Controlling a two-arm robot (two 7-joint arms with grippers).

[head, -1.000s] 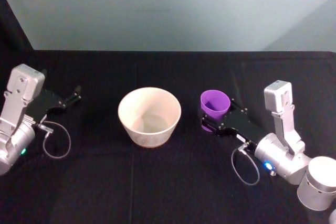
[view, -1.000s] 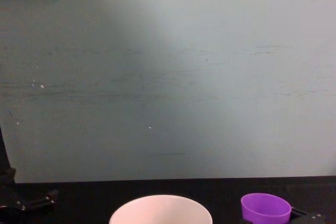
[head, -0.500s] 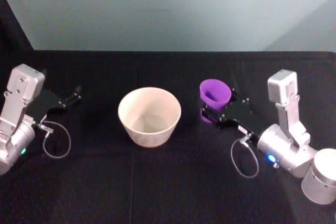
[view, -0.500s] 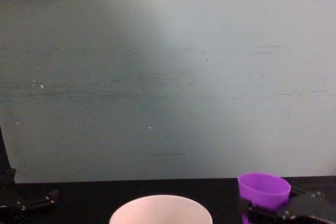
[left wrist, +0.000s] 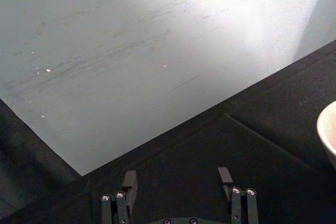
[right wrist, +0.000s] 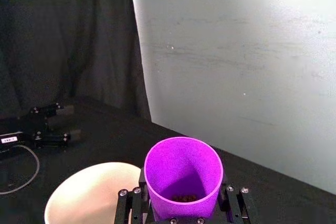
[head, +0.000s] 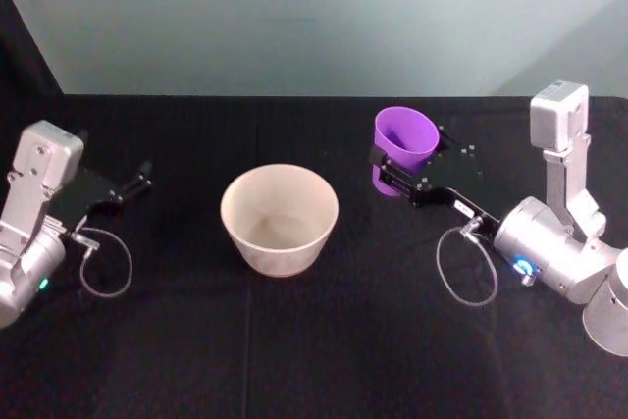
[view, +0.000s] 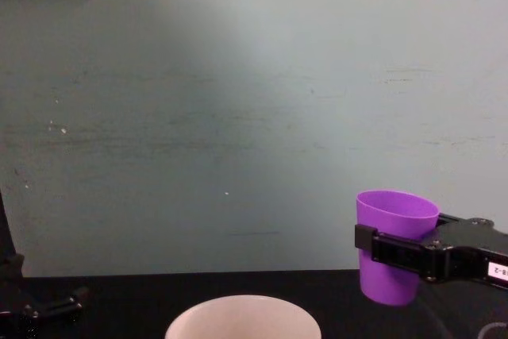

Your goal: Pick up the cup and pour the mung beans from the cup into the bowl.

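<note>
Worktop [head: 294, 360]: black cloth, before a pale grey-green wall [head: 294, 17].
Cup [head: 402, 144]: purple, upright, held clear of the worktop, to the right of the bowl [head: 280, 218] and apart from it.
Cup contents: a few dark mung beans [right wrist: 184, 198] at its bottom.
Bowl: white, standing mid-worktop, its pale inner wall showing.
Right gripper [head: 400, 176]: fingers clamped on the cup's sides.
Left gripper [head: 137, 182]: far left, fingers spread apart.
</note>
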